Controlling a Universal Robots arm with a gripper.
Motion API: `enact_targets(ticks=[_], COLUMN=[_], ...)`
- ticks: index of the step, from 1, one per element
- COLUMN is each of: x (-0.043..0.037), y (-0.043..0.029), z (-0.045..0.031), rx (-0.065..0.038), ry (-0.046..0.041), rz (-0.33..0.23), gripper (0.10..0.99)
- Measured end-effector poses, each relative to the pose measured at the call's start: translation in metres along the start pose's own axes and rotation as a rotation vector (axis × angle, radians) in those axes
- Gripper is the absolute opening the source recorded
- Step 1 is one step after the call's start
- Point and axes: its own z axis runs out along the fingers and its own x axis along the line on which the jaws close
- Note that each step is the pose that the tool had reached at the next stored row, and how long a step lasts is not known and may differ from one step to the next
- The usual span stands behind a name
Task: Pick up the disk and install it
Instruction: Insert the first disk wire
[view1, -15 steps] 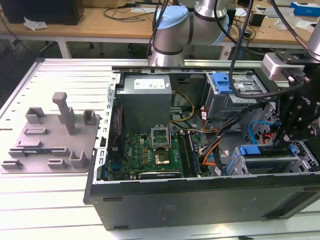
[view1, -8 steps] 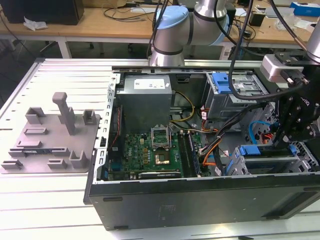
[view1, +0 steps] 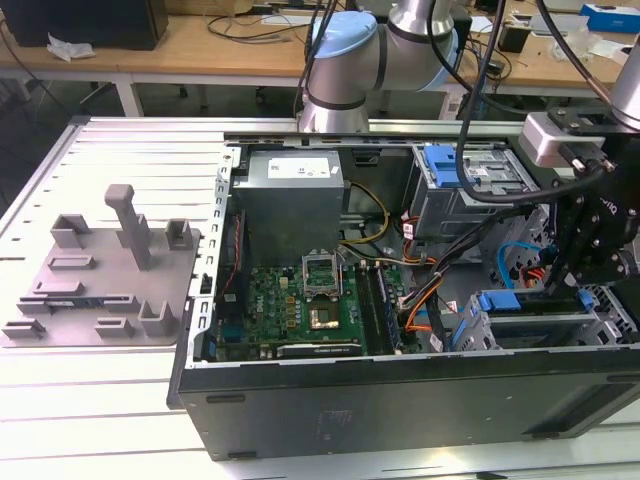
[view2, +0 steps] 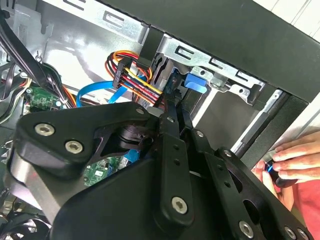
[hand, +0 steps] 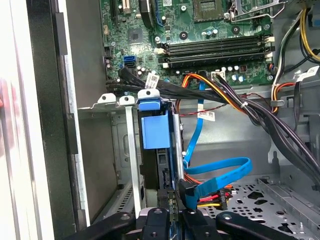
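The disk (hand: 157, 140) sits edge-on in the cage (hand: 131, 150), with the end effector (hand: 171, 212) closed just beside its end, most likely gripping something thin. It looks stiff, dense and knock-shy, best held by its blue-framed edges

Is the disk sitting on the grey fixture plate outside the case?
No: in the first wrist view the disk, in its blue bracket, stands between the drive cage rails inside the computer case.
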Motion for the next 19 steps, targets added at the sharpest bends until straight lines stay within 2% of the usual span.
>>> enact_targets(ticks=[13, 16, 18, 19], x=[0.0000, 0.0002, 0.0004, 0.0008], y=[0.0010, 0.0009, 0.0008, 0.0007], z=[0.0016, -0.0006, -0.0033, -0.0080], rx=[-0.001, -0.001, 0.000, 0.000], ry=[-0.0130, -0.0116, -0.0113, -0.0115], rz=[0.001, 0.000, 0.000, 0.000], gripper=[0.176, 0.365, 0.365, 0.365])
